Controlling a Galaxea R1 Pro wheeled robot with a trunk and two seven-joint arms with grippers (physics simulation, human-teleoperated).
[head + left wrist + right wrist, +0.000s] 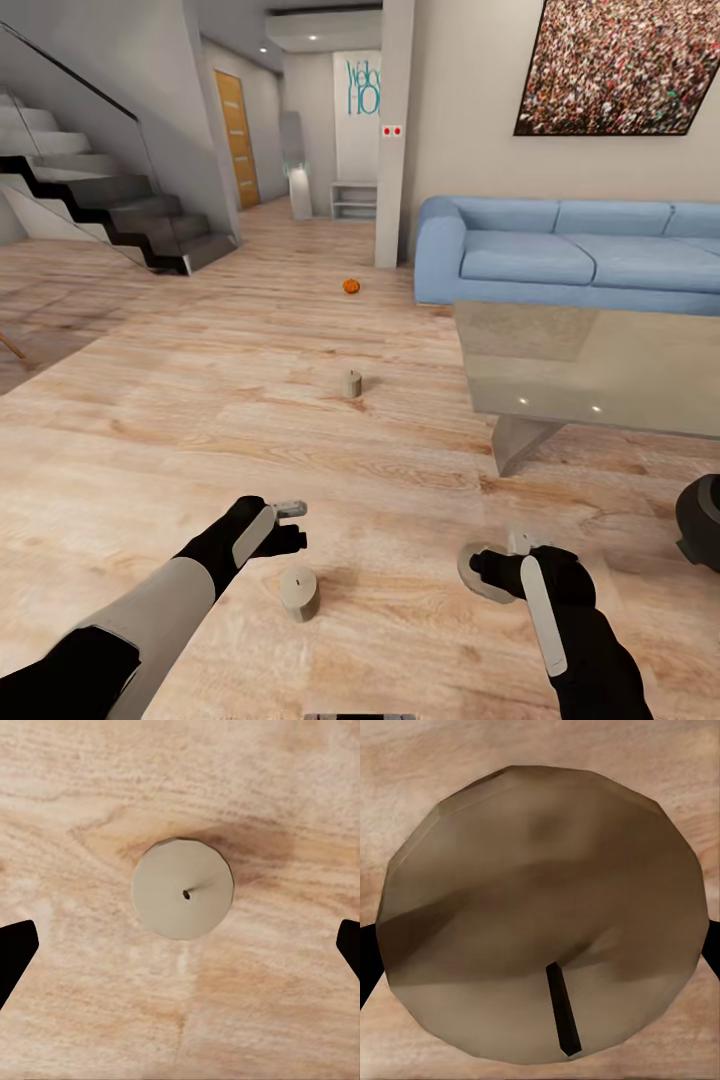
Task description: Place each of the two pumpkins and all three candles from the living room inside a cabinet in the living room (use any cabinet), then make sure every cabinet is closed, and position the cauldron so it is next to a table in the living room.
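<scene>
A cream candle stands upright on the wood floor, and my left gripper hangs open just above and behind it. In the left wrist view that candle sits centred under the gripper, its fingertips wide apart. My right gripper is shut on a second candle, which reaches from finger to finger in the right wrist view. A third candle stands farther out on the floor. One orange pumpkin lies beyond it near a pillar. The glass table is at right, with the black cauldron by its near corner.
A blue sofa stands behind the table. Stairs rise at far left, and a hallway with a white shelf unit opens straight ahead. A square pillar stands beside the sofa's end.
</scene>
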